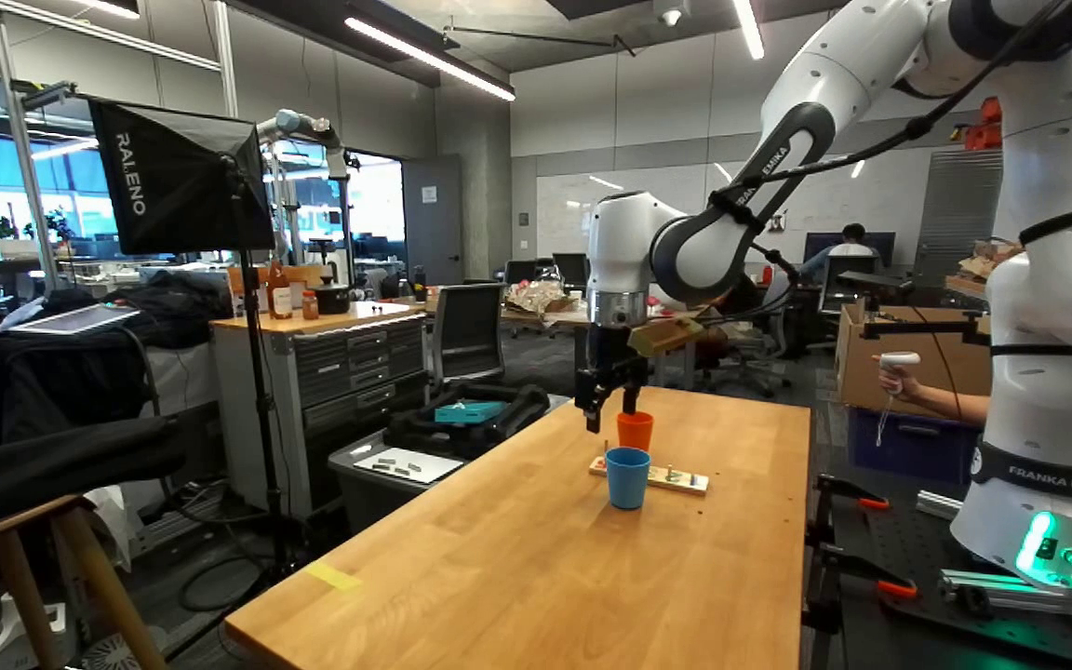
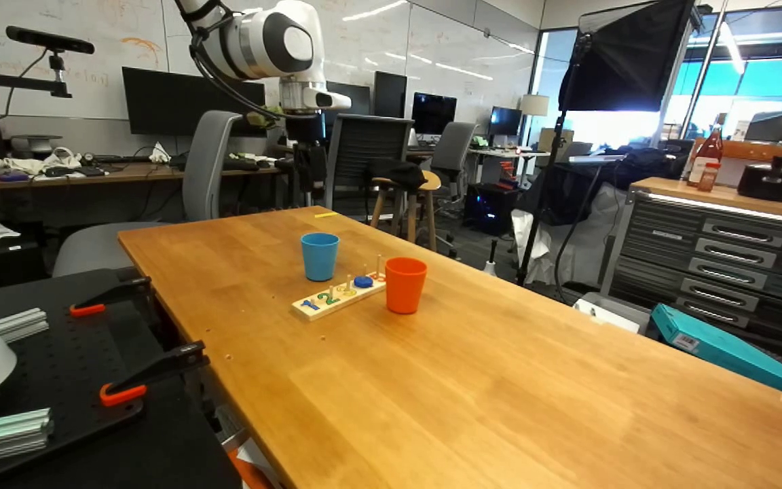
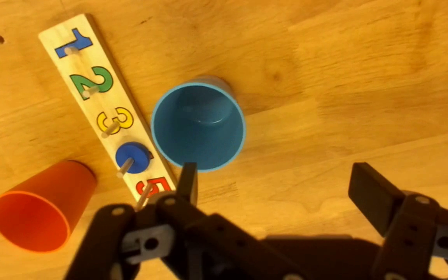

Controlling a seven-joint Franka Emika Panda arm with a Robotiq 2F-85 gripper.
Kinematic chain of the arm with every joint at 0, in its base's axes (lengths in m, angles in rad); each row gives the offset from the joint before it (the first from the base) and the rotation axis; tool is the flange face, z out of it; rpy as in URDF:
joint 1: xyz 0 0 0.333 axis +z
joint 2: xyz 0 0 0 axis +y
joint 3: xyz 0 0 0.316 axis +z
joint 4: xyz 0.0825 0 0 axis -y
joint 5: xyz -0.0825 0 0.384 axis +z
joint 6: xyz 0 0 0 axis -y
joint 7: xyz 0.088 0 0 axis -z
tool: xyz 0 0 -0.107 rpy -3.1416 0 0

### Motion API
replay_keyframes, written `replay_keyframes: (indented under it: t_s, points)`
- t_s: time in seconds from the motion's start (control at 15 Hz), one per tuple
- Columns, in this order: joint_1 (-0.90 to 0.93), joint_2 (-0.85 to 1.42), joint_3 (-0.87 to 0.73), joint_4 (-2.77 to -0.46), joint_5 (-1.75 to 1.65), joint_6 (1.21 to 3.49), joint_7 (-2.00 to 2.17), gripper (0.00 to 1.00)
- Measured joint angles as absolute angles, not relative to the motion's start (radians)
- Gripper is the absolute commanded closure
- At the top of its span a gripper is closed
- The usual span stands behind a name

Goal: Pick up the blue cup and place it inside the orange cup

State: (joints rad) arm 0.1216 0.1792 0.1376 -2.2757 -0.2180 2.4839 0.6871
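Observation:
The blue cup [image 1: 627,482] stands upright on the wooden table, and it also shows in an exterior view [image 2: 320,258]. In the wrist view the blue cup [image 3: 204,128] is at upper centre, its empty inside visible. The orange cup [image 2: 405,286] stands upright on the far side of a number board; it also shows in an exterior view [image 1: 635,430] and at lower left in the wrist view [image 3: 58,196]. My gripper [image 3: 278,171] is open, with bare table between its fingers. It hangs above the table, apart from both cups; the left finger overlaps the blue cup's near rim in view.
A wooden number board [image 3: 107,105] with pegs and a blue disc lies between the cups, close beside the blue cup. The table [image 2: 499,380] has a yellow tape strip [image 1: 334,575] near one end. Black clamps with orange tips [image 2: 153,373] grip the black plate beside the table.

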Motion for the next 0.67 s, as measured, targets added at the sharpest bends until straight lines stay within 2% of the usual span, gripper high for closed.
replay_keyframes:
  t_s: [0.67]
  points:
    - [0.175, 0.231, 0.085, -2.323, -0.269, 2.525, 0.719, 0.00]
